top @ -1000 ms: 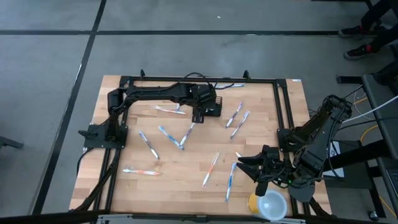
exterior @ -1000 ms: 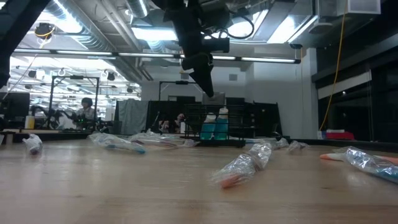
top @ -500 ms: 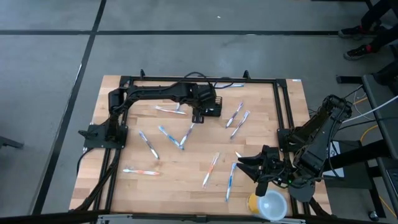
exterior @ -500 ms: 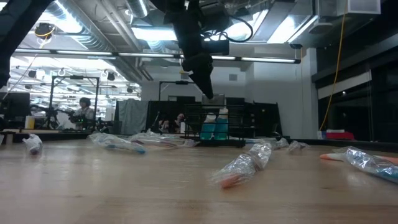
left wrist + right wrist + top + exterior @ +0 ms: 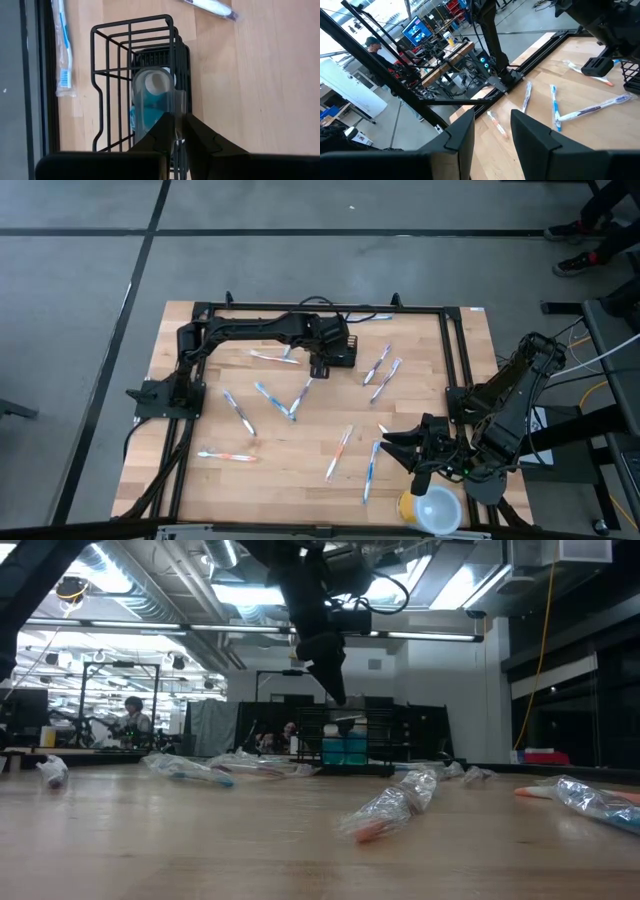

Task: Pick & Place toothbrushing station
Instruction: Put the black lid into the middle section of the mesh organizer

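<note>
- The wire holder stands on the wooden table toward the far edge, roughly midway across; in the low view it shows as a dark rack well back on the tabletop.
- The left gripper is at the holder's near-left side, its arm reaching in from the table's left edge. In the left wrist view its two fingers are pressed close together on the rim of a clear, empty container (only a narrow slit shows between the tips), and the container is over the bottles of blue liquid inside the holder.
- In the low view the same gripper hangs down just over the rack, with the blue liquid showing through the wires.
- A wrapped blue toothbrush lies on the table just beside the holder, apart from it.
- Other wrapped toothbrushes are scattered flat over the table: one near the left edge, a crossed pair near the middle, two right of the holder, and two toward the near right.
- The right gripper waits over the table's near-right corner, fingers spread and holding nothing.
- A yellow cup with a pale lid sits at the near-right edge, just beside the right arm.
</note>
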Controlling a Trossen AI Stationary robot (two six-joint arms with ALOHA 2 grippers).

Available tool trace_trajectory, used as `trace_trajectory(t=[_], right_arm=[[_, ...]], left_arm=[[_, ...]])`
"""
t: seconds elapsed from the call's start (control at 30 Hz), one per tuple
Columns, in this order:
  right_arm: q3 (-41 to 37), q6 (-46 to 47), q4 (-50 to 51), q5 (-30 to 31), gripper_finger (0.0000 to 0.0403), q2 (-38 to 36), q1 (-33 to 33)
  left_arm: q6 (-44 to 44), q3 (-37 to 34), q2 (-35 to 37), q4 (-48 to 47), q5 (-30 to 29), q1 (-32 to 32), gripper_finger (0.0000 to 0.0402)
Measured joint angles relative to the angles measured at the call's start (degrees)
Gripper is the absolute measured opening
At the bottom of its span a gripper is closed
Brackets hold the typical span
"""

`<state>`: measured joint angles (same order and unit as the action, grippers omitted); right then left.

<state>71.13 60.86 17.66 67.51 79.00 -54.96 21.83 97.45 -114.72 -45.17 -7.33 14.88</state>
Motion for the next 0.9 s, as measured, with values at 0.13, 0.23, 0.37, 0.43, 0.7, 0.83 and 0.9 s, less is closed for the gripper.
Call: trace_trajectory(t=[0.13,0.23,0.37,0.43,0.7,0.83,0.9], right_arm=[[0.0,0.0,0.05,0.04,0.013,0.0,0.0],[0.0,0.0,0.05,0.1,0.013,0.0,0.0],[0.0,0.02,0.05,0.47,0.013,0.0,0.0],[0.0,0.04,0.05,0.48,0.013,0.0,0.0],[0.0,0.04,0.05,0.66,0.013,0.0,0.0],[0.0,0.04,0.03,0.66,0.013,0.0,0.0],[0.0,0.07,-0.04,0.66,0.013,0.0,0.0]], left_arm=[[0.32,-0.02,-0.06,0.04,0.17,0.28,0.0023],[0.37,-0.02,-0.06,0.0,0.44,0.67,0.0023],[0.37,-0.02,-0.06,-0.07,0.77,0.94,0.0023],[0.35,-0.02,-0.06,-0.4,0.75,0.94,0.0023],[0.43,-0.04,-0.06,-1.96,-0.26,1.02,0.0023],[0.43,-0.04,-0.06,-1.95,-0.36,1.02,0.0023],[0.43,-0.04,-0.06,-1.92,-0.48,1.02,0.0023]])
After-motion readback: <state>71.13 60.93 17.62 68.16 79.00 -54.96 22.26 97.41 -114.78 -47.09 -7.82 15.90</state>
